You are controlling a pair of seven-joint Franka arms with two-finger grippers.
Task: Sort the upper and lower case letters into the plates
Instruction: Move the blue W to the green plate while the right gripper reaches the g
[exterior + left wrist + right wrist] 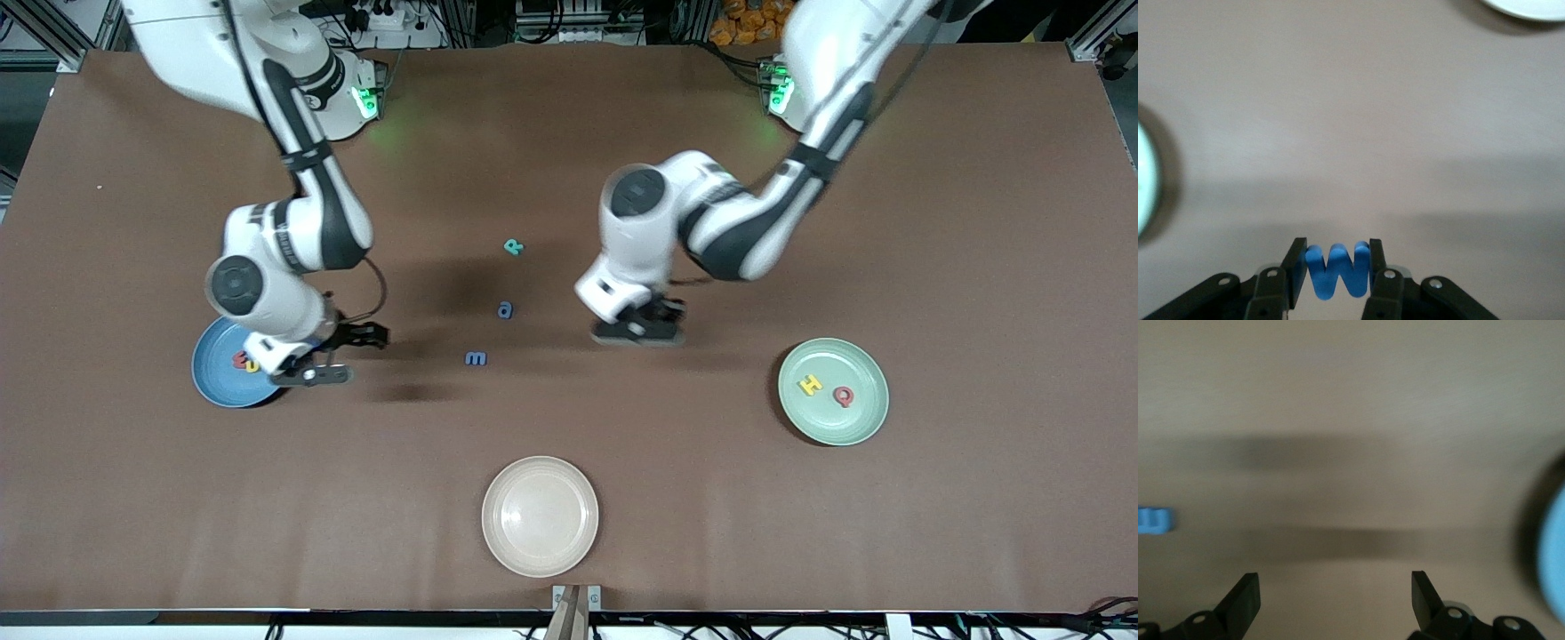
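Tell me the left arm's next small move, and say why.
Probably carry it toward the loose blue m on the table. The left pincer is shut on a blue M over bare table, and another blue m already lies on the table. The right pincer is open beside the blue plate.
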